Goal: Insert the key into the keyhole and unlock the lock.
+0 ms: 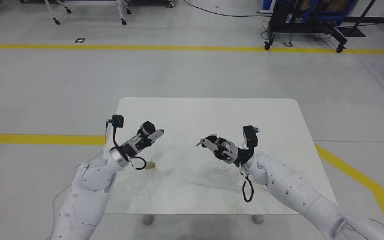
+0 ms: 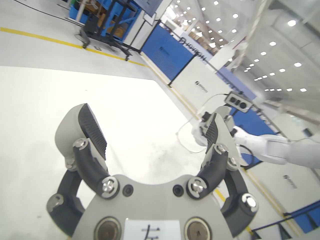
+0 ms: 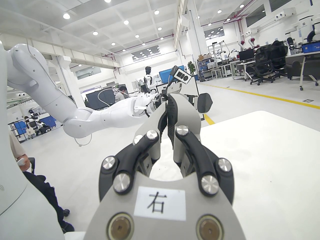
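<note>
A small brass lock [image 1: 150,165] lies on the white table [image 1: 270,120] near its front left, just beneath my left forearm. My left gripper [image 1: 153,133] hovers above the table behind the lock. Its fingers [image 2: 91,126] are spread wide, so the left gripper [image 2: 150,113] is open with nothing between them. My right gripper [image 1: 205,143] hangs over the table's middle, pointing toward the left one. In the right wrist view the right gripper [image 3: 168,99] has its pads pressed together, and a thin small piece, apparently the key [image 1: 198,144], sticks out at the tips.
The two grippers face each other a short gap apart above the table. A cable loop [image 1: 140,163] hangs from the left wrist next to the lock. Bare tabletop lies behind and to the right of both arms.
</note>
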Controlling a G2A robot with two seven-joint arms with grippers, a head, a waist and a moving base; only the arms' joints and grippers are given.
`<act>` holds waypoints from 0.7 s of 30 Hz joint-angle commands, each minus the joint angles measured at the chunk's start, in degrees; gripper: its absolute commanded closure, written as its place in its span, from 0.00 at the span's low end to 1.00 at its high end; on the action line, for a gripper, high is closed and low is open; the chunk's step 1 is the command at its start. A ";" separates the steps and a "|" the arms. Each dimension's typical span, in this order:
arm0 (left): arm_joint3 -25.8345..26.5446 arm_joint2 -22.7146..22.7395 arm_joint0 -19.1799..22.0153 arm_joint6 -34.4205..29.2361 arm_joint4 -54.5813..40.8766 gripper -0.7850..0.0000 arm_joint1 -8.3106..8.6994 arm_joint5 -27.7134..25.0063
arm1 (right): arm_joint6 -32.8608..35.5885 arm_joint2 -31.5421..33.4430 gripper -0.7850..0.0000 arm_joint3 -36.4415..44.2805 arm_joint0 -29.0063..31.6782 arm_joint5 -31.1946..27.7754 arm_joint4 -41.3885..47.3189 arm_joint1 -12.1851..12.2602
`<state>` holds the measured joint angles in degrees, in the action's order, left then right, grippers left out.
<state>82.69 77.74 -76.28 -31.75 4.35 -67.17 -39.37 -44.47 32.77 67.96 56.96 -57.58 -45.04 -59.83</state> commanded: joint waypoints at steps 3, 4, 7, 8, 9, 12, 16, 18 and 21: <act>-8.61 -5.45 6.87 -20.81 -34.53 0.00 -0.50 -0.71 | 5.49 -1.26 1.00 0.60 0.65 -0.43 9.55 -0.55; -10.96 -6.42 8.53 -24.87 -39.20 0.00 -0.71 -0.55 | 7.12 -1.78 1.00 0.73 0.56 -0.43 12.28 -0.68; -17.09 -9.86 13.49 -33.56 -46.62 0.00 -1.58 0.39 | 12.53 -3.26 1.00 1.05 0.07 -0.43 20.12 -0.93; -18.06 -11.33 14.91 -34.45 -46.52 0.00 -1.88 1.28 | 14.29 -3.64 1.00 1.11 -0.08 -0.43 22.84 -0.96; -18.89 -12.69 16.08 -34.67 -45.51 0.00 -2.14 1.49 | 16.12 -3.91 1.00 1.01 -0.26 -0.43 25.45 -0.98; -20.88 -16.51 18.40 -33.44 -41.88 0.04 -2.82 0.26 | 21.67 -4.04 1.00 -0.81 -0.99 -0.43 32.19 -1.06; -22.61 -20.03 20.26 -29.80 -36.50 0.34 -3.12 -3.38 | 27.40 -3.55 1.00 -1.65 -1.75 -0.43 38.06 -1.41; -23.38 -21.18 20.72 -28.67 -36.18 0.30 -3.11 -4.51 | 29.53 -3.24 1.00 -1.50 -1.86 -0.43 39.94 -1.63; -24.12 -22.63 21.39 -28.05 -36.63 0.40 -2.95 -5.13 | 32.47 -2.88 1.00 -1.47 -2.09 -0.35 42.05 -2.09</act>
<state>58.78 55.61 -55.10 -59.97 -32.09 -70.20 -44.34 -13.08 29.79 66.61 54.97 -58.00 -3.57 -61.76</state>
